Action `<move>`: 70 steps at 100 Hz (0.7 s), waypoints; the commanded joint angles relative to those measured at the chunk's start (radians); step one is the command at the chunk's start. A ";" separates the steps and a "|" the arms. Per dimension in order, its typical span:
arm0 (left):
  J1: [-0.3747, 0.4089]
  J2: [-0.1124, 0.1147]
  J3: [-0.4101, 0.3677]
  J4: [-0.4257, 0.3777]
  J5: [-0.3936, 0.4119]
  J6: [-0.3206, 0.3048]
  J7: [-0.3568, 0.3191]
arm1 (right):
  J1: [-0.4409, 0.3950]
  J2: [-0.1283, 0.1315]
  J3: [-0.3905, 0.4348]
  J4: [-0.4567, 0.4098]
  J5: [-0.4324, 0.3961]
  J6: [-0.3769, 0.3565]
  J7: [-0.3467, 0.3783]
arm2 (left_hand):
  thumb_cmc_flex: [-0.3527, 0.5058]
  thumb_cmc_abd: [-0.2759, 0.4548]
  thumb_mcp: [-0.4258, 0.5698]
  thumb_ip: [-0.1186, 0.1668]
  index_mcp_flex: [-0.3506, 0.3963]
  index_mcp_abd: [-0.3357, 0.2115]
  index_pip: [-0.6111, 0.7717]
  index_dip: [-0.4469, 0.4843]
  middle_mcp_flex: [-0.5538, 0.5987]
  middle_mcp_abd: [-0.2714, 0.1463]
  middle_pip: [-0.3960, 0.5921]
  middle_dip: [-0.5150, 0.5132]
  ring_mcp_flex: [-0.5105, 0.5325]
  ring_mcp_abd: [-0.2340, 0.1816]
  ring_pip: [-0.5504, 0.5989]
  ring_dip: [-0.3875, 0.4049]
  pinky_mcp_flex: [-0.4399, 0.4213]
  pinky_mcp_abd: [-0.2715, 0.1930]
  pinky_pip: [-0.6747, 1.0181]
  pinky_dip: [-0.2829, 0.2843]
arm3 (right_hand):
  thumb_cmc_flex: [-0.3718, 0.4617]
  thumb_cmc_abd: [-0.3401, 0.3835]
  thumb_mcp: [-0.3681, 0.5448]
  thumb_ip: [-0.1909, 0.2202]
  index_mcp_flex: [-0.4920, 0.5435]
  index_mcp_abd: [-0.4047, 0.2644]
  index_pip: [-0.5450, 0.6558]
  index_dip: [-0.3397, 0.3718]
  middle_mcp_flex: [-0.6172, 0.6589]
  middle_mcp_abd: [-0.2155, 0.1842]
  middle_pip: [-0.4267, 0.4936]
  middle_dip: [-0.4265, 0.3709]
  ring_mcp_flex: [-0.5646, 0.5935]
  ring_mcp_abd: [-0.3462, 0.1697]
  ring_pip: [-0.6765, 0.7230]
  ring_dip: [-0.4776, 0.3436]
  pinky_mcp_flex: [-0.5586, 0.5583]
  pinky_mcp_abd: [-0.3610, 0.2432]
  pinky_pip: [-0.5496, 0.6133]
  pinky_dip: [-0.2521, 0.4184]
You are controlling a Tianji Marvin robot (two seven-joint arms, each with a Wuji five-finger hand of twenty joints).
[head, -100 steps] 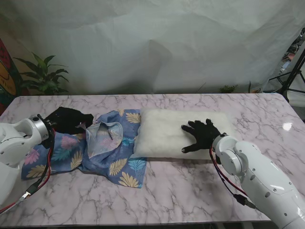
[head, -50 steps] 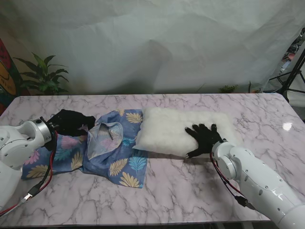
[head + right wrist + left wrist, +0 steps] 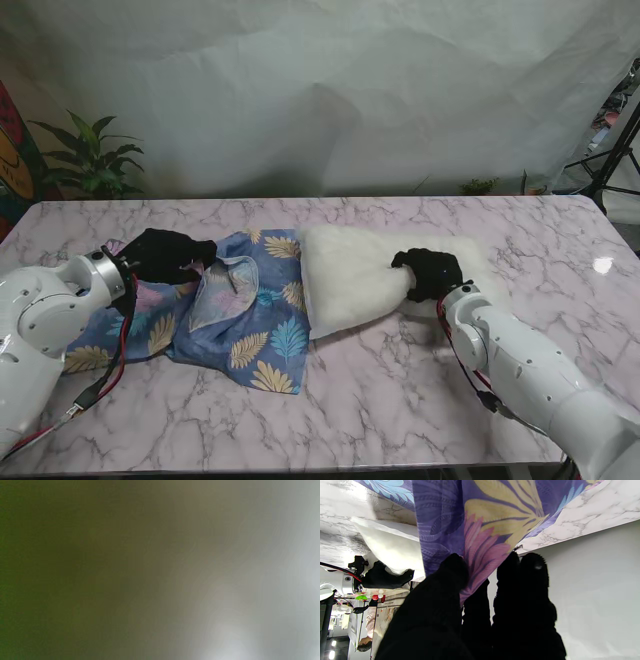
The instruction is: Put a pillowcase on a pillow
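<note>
A blue pillowcase [image 3: 245,325] with yellow and pink leaves lies crumpled left of centre on the marble table [image 3: 400,400]. My left hand [image 3: 165,255], in a black glove, is shut on the pillowcase's far edge; the left wrist view shows the fabric [image 3: 480,537] pinched between thumb and fingers [image 3: 453,566]. The white pillow [image 3: 365,275] lies right of the case, its left end lifted and touching the case's edge. My right hand [image 3: 430,272] is closing on the pillow's middle, bunching it. The right wrist view is a blur.
A potted plant [image 3: 90,160] stands beyond the table's far left corner. A white backdrop [image 3: 330,90] hangs behind the table. A black tripod [image 3: 615,160] stands at the far right. The table's right end [image 3: 580,250] is bare marble.
My right hand went from lying flat on the pillow to closing on it, and the pillow's near edge has lifted and bunched. My left hand shifted right with the pillowcase's edge.
</note>
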 commanded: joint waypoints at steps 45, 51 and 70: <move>-0.020 -0.019 0.031 -0.067 -0.010 0.024 0.019 | -0.261 0.020 0.324 -0.438 -0.085 0.057 0.136 | 0.020 -0.012 0.039 -0.003 0.014 -0.013 0.018 0.004 0.028 -0.005 -0.005 0.013 0.005 0.017 -0.003 -0.010 -0.012 -0.054 -0.007 0.016 | 0.160 0.075 0.178 0.044 0.420 -0.013 0.297 -0.380 0.350 0.063 -0.007 0.071 0.273 0.018 0.592 0.229 0.202 -0.608 0.709 0.312; -0.022 -0.021 0.035 -0.073 -0.010 0.025 0.023 | -0.250 0.016 0.305 -0.436 -0.078 0.052 0.134 | 0.019 -0.013 0.038 -0.003 0.014 -0.013 0.018 0.004 0.028 -0.006 -0.005 0.013 0.004 0.017 -0.003 -0.010 -0.011 -0.054 -0.007 0.016 | 0.159 0.080 0.177 0.043 0.418 -0.011 0.297 -0.379 0.352 0.066 -0.008 0.074 0.275 0.016 0.597 0.231 0.204 -0.610 0.714 0.314; -0.028 -0.021 0.045 -0.077 -0.025 0.028 0.019 | -0.170 -0.010 0.200 -0.384 -0.028 0.102 0.118 | 0.019 -0.010 0.040 -0.004 0.014 -0.014 0.018 0.004 0.028 -0.005 -0.006 0.013 0.005 0.016 -0.004 -0.010 -0.012 -0.053 -0.008 0.016 | 0.148 0.105 0.164 0.041 0.411 0.019 0.275 -0.368 0.351 0.118 0.003 0.088 0.278 0.024 0.653 0.253 0.214 -0.621 0.760 0.341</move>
